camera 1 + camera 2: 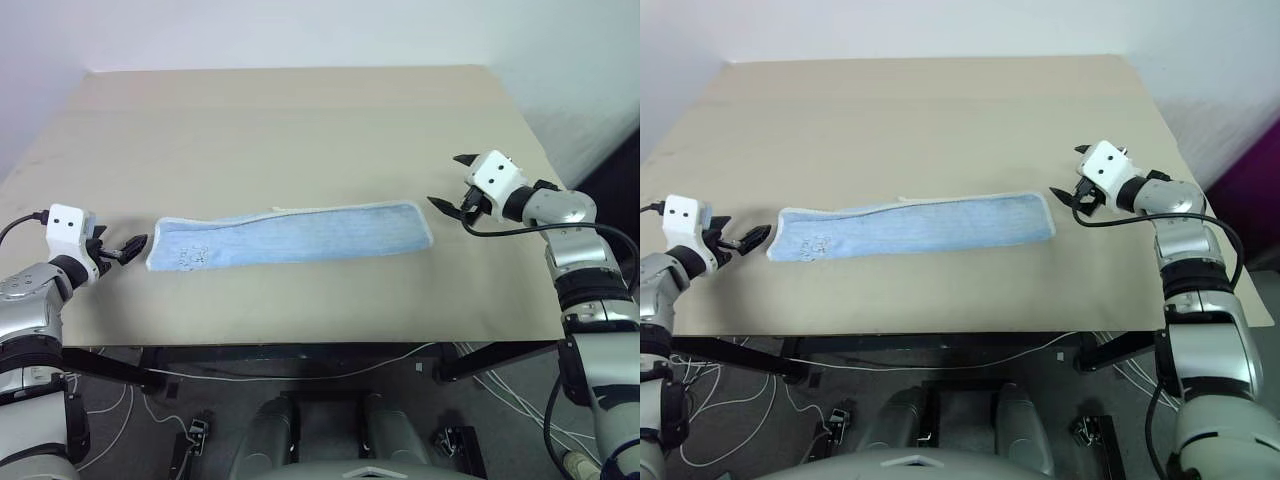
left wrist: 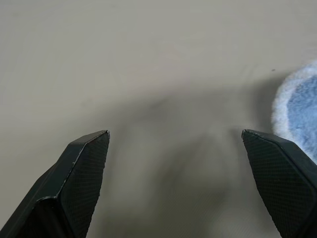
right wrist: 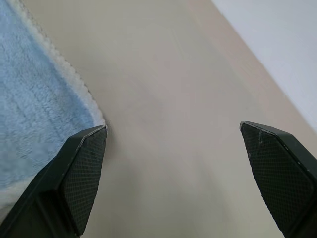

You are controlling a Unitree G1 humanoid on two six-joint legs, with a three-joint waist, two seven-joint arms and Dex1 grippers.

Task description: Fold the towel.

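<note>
Left gripper (image 1: pixel 128 247): jaws spread wide, nothing between them; the wrist view shows bare tabletop between the two black fingers (image 2: pixel 81 173), with a rounded towel corner off to one side, not touched. It sits at about 9 o'clock from the towel, just beside its left end and apart from it. Right gripper (image 1: pixel 452 188): jaws likewise wide apart and empty, raised a little above the table, at about 3 o'clock from the towel, just beside its right end; its wrist view shows the whitish hem running past one finger, with tabletop beyond. The towel (image 1: pixel 290 235) lies flat on the table (image 1: pixel 300 120) as a long narrow strip, long axis running 9 to 3 o'clock, slightly higher at the right end, near the table's front edge. A whitish hemmed edge runs along its far side and round the right end; a faint embroidered mark shows near the left end. Judgement: the strip looks narrow enough for a lengthwise fold to be in place already, with both grippers standing off the ends. What is left, as I read it, is at least one crosswise fold bringing one short end over to the other, possibly a second for a compact bundle. Neither gripper has hold of cloth, so a fresh grasp on an end would be needed first.
</note>
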